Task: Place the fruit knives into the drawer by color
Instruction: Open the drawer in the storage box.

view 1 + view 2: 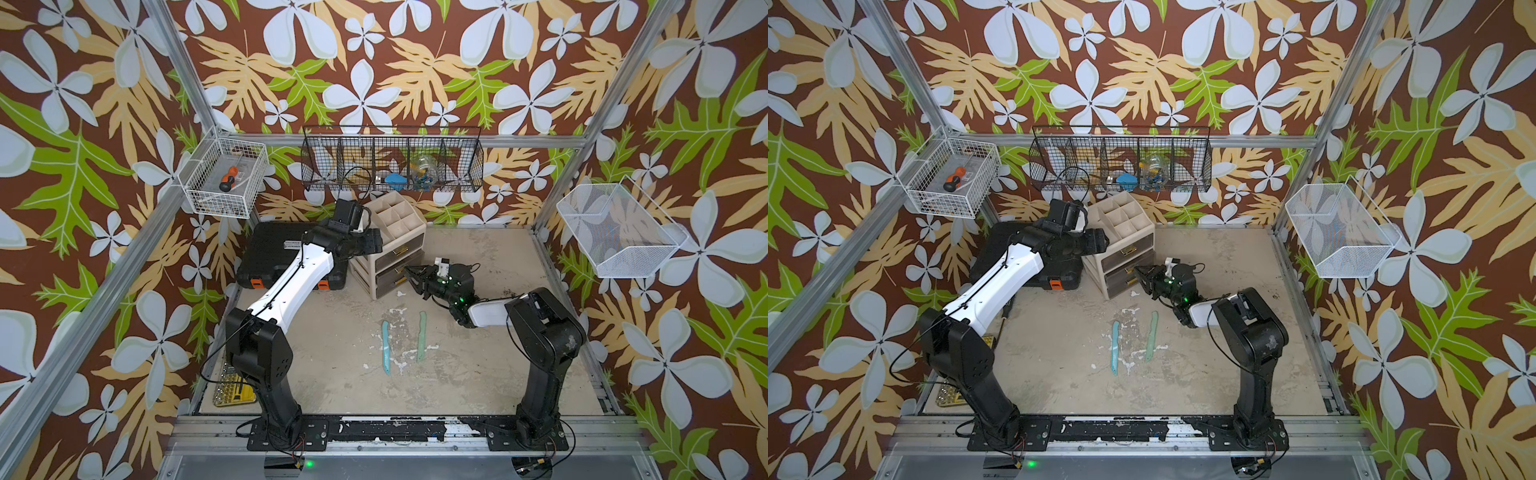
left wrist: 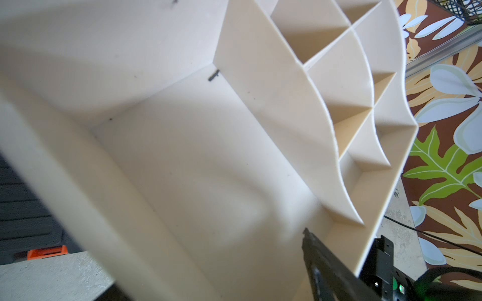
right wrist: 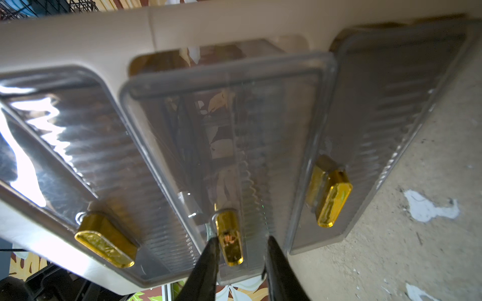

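Observation:
Two fruit knives lie on the table in both top views: a light blue one (image 1: 386,347) (image 1: 1114,347) and a mint green one (image 1: 422,336) (image 1: 1151,336). No pink knife shows. Behind them stands the beige drawer unit (image 1: 384,266). My right gripper (image 3: 241,241) (image 1: 409,272) is open, its fingers either side of the gold handle (image 3: 230,242) of the middle drawer (image 3: 234,125), which sits slightly pulled out. My left gripper (image 1: 375,241) is at the unit's open top. One finger (image 2: 317,256) hangs inside a compartment; the other is hidden.
A black tool case (image 1: 278,253) lies left of the unit. A white wire basket (image 1: 199,197) holding an orange-and-black screwdriver (image 1: 228,178) hangs at left. A black wire basket (image 1: 316,166) hangs on the back wall and a white mesh basket (image 1: 623,253) at right. A yellow bit set (image 1: 232,394) lies front left.

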